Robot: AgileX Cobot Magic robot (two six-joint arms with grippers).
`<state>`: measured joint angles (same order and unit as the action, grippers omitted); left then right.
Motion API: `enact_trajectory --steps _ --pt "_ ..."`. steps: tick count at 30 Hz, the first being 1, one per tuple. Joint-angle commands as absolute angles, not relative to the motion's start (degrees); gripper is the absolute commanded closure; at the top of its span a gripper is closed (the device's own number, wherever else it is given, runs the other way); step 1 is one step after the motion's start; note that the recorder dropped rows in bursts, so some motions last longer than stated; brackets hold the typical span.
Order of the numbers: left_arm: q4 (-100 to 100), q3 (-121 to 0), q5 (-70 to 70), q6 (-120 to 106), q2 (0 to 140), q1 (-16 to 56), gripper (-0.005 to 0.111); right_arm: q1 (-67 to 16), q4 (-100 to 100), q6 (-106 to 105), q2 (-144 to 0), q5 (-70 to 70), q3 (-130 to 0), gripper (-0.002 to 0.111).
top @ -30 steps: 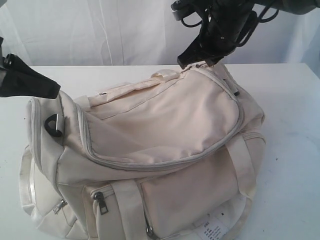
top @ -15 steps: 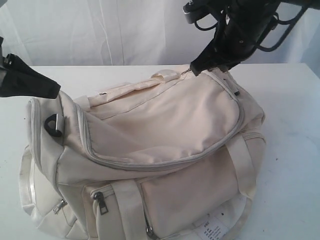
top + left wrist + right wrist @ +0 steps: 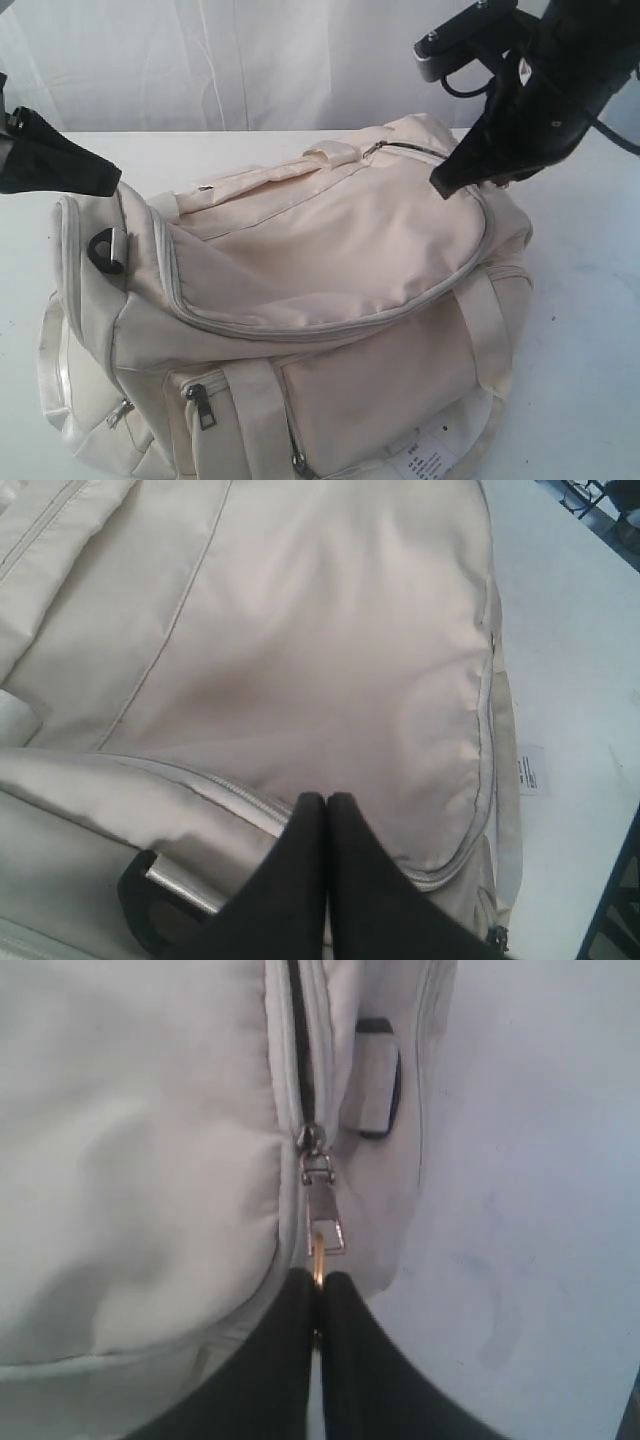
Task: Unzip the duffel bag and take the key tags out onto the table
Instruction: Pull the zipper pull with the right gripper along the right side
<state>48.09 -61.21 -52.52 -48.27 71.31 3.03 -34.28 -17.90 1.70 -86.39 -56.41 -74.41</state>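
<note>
White printed paper label; creased white cloth backdrop behind.

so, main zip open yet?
Partly open: a short dark gap shows behind the slider; the rest of the zip is closed.

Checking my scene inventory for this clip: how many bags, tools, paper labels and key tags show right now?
Duffel bag: 1
Tools: 0 in view
Paper label: 1
Key tags: 0 in view
Total: 2
</note>
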Motion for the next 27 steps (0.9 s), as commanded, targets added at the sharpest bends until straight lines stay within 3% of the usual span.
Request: enact_trajectory --steps 1,27 --pt "49.34 -60.75 -53.58 -48.45 70.72 2.83 0.107 -34.25 -18.3 3.3 -82.01 -56.17 -69.54 0.108" --pt "49.24 -60.66 -53.68 -52.79 70.72 3.1 0.107 -34.25 -7.83 2.96 -69.39 -52.85 -53.17 0.108"
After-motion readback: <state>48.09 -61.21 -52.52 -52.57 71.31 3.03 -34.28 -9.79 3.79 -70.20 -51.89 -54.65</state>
